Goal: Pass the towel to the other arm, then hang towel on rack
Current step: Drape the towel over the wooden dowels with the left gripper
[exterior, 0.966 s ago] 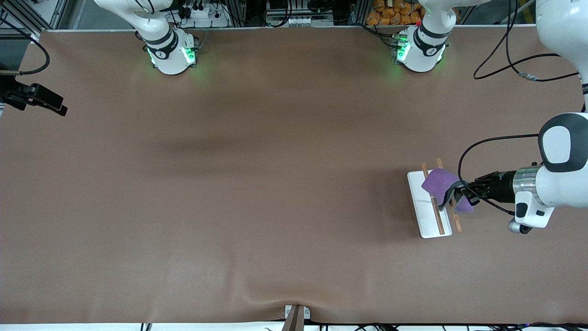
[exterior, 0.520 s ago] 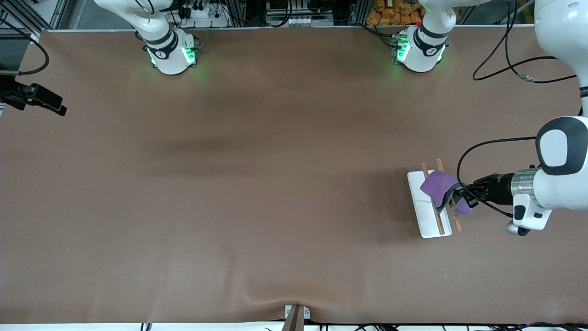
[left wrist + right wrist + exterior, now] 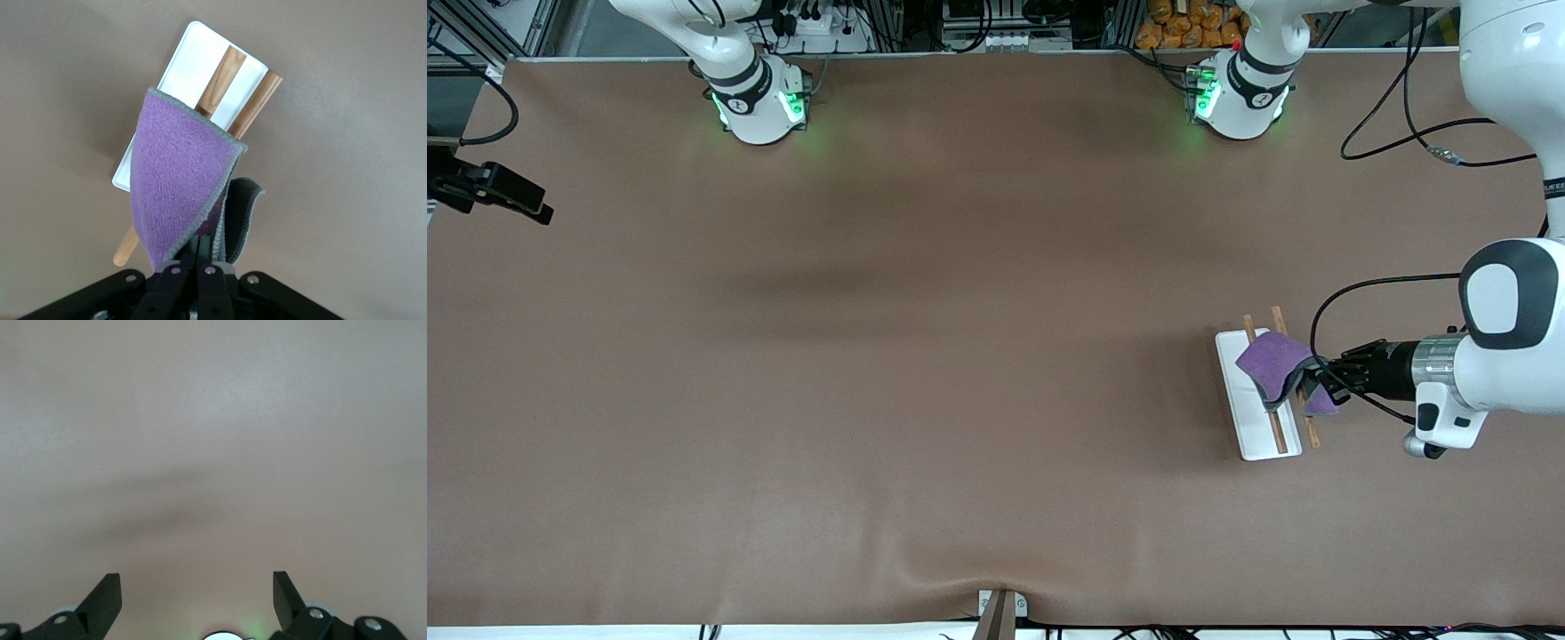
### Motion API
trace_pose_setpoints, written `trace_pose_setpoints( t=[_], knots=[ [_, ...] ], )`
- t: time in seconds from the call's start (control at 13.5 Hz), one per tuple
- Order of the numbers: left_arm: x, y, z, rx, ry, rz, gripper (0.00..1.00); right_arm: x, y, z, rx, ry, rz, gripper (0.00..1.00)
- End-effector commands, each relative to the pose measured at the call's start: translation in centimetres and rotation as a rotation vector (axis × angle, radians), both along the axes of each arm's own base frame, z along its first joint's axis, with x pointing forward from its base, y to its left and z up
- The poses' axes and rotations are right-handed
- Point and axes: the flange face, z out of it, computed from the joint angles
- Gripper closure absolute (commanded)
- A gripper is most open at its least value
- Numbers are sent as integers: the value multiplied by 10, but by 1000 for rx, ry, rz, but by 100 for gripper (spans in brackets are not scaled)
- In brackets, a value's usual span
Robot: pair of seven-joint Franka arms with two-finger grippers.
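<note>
- Brown table (image 3: 925, 373) carries the rack (image 3: 1249, 418) toward the left arm's end.
- Over the rack, the left gripper (image 3: 1309, 372) is clenched on the towel (image 3: 1272, 360), which drapes above the rods.
- Well apart from the rack, the right gripper (image 3: 197, 593) waits over bare table, fingers spread.

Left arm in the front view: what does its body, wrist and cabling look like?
The left arm has glossy white shells, a dark grey joint cap, a silver wrist ring and a black left gripper. A black cable loops alongside it. Its white base has black bands and green lights.
</note>
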Motion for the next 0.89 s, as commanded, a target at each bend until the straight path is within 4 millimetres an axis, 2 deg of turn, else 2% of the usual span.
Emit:
trace_pose_setpoints(
  t=[0.0, 0.37, 0.82],
  knots=[
    [5, 2, -6, 13, 1, 0, 100, -1, -4, 5, 3, -8, -17, 0],
    [6, 18, -20, -3, -3, -52, 100, 0, -4, 4, 9, -11, -17, 0],
    [6, 33, -22, 18, -12, -69, 100, 0, -12, 4, 26, -10, -34, 0]
  ],
)
